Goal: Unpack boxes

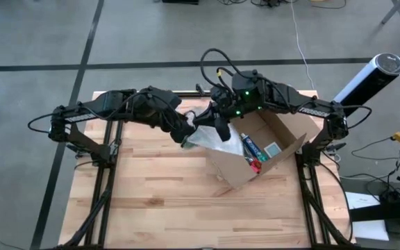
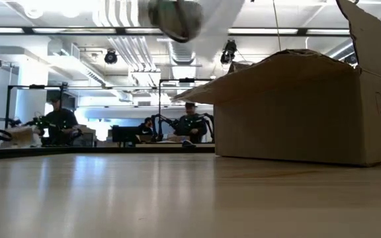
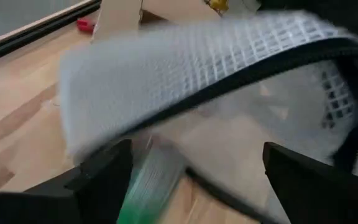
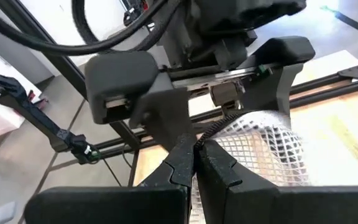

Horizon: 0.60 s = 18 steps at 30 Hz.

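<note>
High view: the brown corrugated cardboard box point(image 1: 255, 156) lies open beside both grippers, just right of the translucent mesh zip pouch point(image 1: 210, 137).

Left wrist view: the left gripper point(image 3: 191, 171) has fingers spread, the pouch between them.

Right wrist view: the right gripper point(image 4: 194, 162) has fingers pressed together, pinching the pouch's zip edge.

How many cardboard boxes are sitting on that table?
1. The open cardboard box sits on the right half of the wooden table, under the right arm, with small items inside. No other box shows, though something could hide behind it.
</note>
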{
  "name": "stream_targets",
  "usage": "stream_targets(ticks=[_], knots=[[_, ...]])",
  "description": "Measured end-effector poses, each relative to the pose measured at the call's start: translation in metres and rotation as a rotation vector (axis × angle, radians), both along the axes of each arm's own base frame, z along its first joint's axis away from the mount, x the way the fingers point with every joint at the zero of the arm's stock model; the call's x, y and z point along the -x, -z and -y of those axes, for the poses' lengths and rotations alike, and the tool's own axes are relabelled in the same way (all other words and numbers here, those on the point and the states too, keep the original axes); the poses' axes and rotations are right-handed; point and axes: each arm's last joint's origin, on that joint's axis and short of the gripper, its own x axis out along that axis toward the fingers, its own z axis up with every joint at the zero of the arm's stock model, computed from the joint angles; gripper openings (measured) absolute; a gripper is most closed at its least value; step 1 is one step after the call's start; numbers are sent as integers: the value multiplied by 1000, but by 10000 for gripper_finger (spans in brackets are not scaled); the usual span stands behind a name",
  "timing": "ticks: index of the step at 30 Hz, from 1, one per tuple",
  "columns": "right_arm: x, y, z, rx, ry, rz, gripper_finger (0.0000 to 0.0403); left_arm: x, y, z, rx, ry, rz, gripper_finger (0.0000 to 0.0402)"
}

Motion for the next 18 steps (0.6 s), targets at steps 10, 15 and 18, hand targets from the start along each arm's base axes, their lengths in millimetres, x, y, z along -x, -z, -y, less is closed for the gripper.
stream_targets(ticks=[10,15,18], knots=[[1,0,4,-1,12,-6,0,-2,-2,-1,-16,7,24,355],[3,3,11,-1,30,-38,0,1,1,-1,-14,8,-15,355],[5,8,13,11,35,-85,0,4,4,-1,-12,8,-58,355]])
